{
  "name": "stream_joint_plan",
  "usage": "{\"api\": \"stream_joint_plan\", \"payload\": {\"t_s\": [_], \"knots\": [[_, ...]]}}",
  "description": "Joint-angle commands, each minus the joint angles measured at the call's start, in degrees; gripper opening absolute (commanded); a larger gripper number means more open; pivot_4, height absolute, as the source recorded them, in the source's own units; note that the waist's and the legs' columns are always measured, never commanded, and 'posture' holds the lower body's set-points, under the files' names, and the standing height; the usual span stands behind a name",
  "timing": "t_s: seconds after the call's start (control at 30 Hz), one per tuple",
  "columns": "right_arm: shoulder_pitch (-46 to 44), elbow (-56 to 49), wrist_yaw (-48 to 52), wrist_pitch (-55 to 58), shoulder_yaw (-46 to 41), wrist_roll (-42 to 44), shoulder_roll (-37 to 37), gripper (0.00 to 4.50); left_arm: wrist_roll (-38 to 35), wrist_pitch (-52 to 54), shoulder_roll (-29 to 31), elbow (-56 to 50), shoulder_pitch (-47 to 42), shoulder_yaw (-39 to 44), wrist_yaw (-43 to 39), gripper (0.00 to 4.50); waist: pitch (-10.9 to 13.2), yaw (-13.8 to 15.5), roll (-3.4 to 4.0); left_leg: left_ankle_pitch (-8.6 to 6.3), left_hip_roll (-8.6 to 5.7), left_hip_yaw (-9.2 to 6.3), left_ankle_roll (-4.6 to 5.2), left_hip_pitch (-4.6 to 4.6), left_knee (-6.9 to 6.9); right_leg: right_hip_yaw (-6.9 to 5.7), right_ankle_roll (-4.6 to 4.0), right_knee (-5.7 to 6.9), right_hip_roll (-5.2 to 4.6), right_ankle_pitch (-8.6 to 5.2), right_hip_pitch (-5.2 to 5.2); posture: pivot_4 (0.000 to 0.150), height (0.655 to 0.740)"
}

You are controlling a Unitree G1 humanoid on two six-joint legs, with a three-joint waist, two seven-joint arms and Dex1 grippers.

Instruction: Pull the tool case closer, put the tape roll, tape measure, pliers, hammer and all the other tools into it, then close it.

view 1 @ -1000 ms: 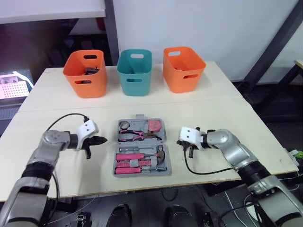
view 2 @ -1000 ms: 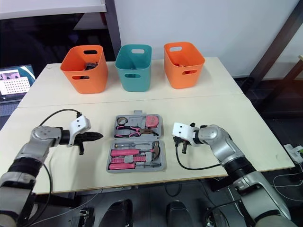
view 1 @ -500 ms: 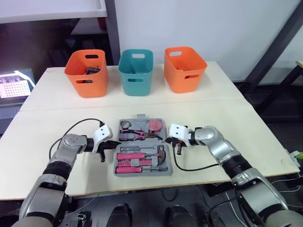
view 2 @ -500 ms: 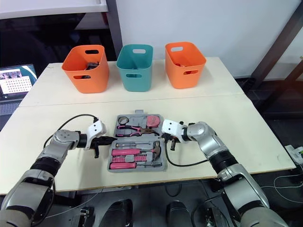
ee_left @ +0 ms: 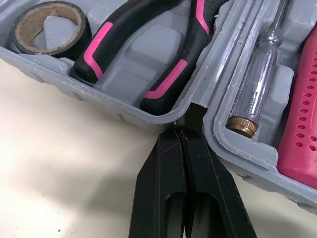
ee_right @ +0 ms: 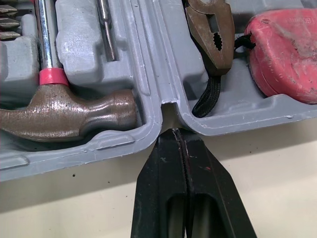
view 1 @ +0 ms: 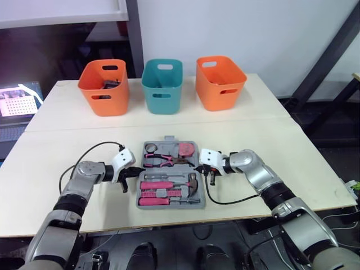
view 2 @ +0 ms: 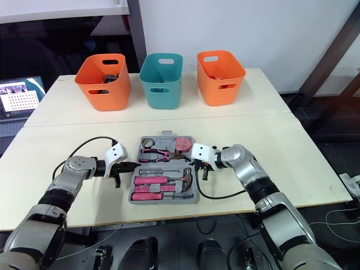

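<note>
The tool case [view 1: 170, 207] is lying open and flat near the front edge of the desk [view 1: 270, 140], both halves already filled. In its near half the hammer [ee_right: 74, 114] is sitting in its moulded slot beside pink-handled drivers and a glass-barrelled tester [ee_left: 260, 79].

At the fold between the halves, the left hand [ee_left: 184, 131] is resting with its two black fingers pressed together, gripping nothing, tips touching the hinge notch on its side. The right hand [ee_right: 179, 135] is doing the same on the opposite side, shut and empty, tips just at the notch.

In the far half, the pliers [ee_left: 148, 44] are lying in front of the tape roll [ee_left: 47, 25] and the tape measure [ee_right: 285, 49].

Since everything seems packed, closing is probably the step in hand. Doing it well likely means getting the fingertips under one half's outer edge, not the hinge, and raising both sides evenly so the case is not twisting or sliding. Folding slowly matters, since loosely seated pieces like the tape roll could be tipping out.

Behind, well apart, three bins [view 1: 161, 84] are standing in a row.
</note>
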Motion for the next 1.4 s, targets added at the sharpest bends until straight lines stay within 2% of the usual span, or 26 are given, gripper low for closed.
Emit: {"api": "stream_joint_plan", "payload": {"t_s": [0.03,0.23,0.67,1.03,1.3,1.4], "knots": [[0.64,-3.25,1.86,-0.55,0.0,1.9,2.35,0.0,-0.95,1.98,-1.57,-4.27,2.09,-1.28,-1.25,0.02,0.0,-0.02,0.01,0.0,0.0,0.0,0.0,0.01,-0.01,0.0,0.0,0.0,0.0,0.0,0.0,0.15,0.74],[4.3,-7.89,2.04,2.17,-0.55,2.35,2.82,0.0,-2.42,6.43,-0.44,-11.15,7.8,-0.13,-1.53,0.02,-0.03,-0.13,0.05,0.0,0.0,0.0,0.0,0.06,-0.07,0.0,0.0,0.01,0.0,0.0,0.01,0.15,0.74],[9.73,-14.59,1.55,7.39,-1.69,2.2,3.04,0.0,-4.7,15.71,0.34,-21.44,14.42,0.0,-1.94,0.02,-0.07,-0.19,0.09,-0.01,0.0,0.0,0.0,0.19,-0.11,0.01,-0.01,0.01,0.0,-0.01,0.09,0.15,0.74],[8.87,-12.77,1.87,7.54,-2.39,1.9,3.03,0.0,-3.64,14.65,2.18,-20.07,14.4,1.55,0.09,0.02,-0.08,-0.3,0.1,-0.01,0.01,0.0,0.0,0.37,-0.14,0.01,-0.02,0.01,0.0,-0.01,0.22,0.15,0.74],[9.53,-16.22,0.56,13.12,-9.45,5.91,-1.12,0.0,-7.33,16.05,8.57,-23.96,19.29,6.62,-1.18,0.02,-0.07,-0.48,0.11,-0.01,0.02,0.02,0.0,0.36,-0.23,0.04,-0.03,0.01,0.0,-0.02,0.16,0.15,0.74],[11.17,-20.07,-0.97,16.55,-13.45,8.73,-2.95,0.0,-12.48,16.81,10.1,-27.18,21.65,11.58,-1.67,0.02,-0.07,-0.32,0.11,-0.01,0.02,0.01,0.0,0.35,-0.22,0.04,-0.04,0.0,-0.01,-0.02,0.13,0.15,0.74]]}}
